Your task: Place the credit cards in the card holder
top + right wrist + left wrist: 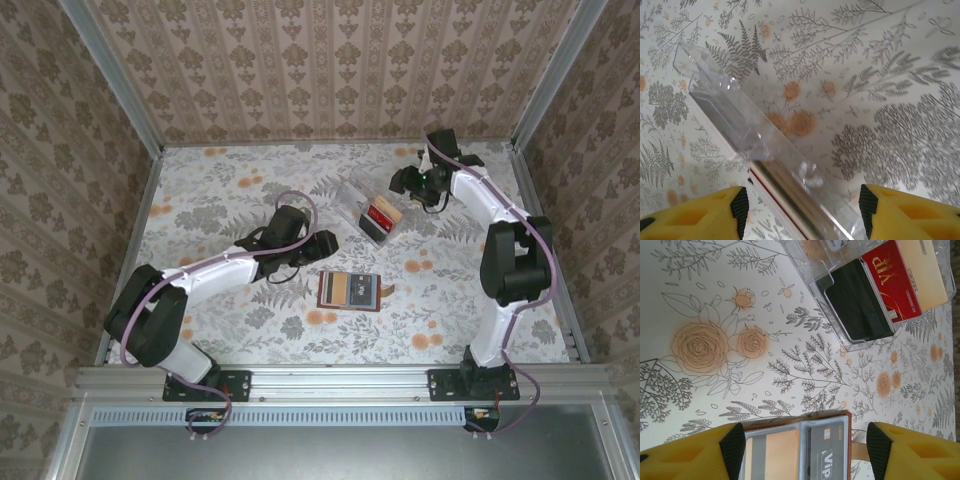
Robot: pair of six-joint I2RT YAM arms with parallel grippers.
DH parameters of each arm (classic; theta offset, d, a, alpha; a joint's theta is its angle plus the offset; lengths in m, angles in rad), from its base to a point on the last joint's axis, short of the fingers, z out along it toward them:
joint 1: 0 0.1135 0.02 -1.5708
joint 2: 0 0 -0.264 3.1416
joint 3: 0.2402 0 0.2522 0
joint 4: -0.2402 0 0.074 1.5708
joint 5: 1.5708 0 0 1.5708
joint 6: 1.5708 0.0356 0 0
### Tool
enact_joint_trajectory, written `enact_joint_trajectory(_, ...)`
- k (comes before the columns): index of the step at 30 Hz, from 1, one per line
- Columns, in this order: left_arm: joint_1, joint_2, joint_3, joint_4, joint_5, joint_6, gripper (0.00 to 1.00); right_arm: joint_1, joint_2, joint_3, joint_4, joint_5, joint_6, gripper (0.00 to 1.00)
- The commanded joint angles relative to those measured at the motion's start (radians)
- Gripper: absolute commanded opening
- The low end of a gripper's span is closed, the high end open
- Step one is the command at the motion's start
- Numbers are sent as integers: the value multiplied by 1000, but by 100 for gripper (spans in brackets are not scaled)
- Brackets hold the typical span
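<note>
The brown card holder (350,290) lies open and flat in the middle of the table. A tan-and-grey card (772,455) and a grey VIP card (832,455) sit in its slots. My left gripper (324,246) hovers behind it and a little to the left, open. More credit cards lie in a clear plastic tray (358,198): a red VIP card (892,280), a black card (857,302) and a tan one (929,275). My right gripper (408,182) is open at the tray's far right side, with nothing between its fingers.
The snap tab (388,291) sticks out from the holder's right edge. Wallpapered walls with metal posts close in the floral table on three sides. The right arm's elbow (515,255) stands tall at the right.
</note>
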State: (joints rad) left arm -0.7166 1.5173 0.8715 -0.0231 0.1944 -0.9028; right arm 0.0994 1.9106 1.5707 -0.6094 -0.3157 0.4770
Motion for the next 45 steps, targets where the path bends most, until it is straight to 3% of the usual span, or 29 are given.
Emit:
enact_joint_trajectory(1,11,-44,27,-31,-19,33,69,-3,71,84,-27,-62,-17,64)
enact_joint_trajectory(6,21,-60,11,-36,-30,32,70,-7,130,110,-17,-188,-6,64)
enact_joint_trajectory(11,27,-63,2,-36,-30,30,70,-2,95,32,24,-311,-6,62)
enact_joint_trajectory(22,33,-65,0,-43,-18,40,70,63,-78,-171,66,-347,-2,60)
enact_joint_trajectory(24,33,-68,-2,-44,-20,42,70,79,-102,-177,30,-266,-17,60)
enact_joint_trajectory(29,33,-73,1,-48,-20,46,70,109,-150,-129,-125,77,-81,59)
enact_joint_trajectory(34,33,-82,-7,-51,-34,45,70,209,-185,-65,-207,276,-141,54)
enact_joint_trajectory(38,35,-95,-19,-49,-48,42,73,314,-170,-29,-232,412,-159,47)
enact_joint_trajectory(45,45,-124,-40,-57,-79,37,78,417,-73,44,-269,508,-159,38)
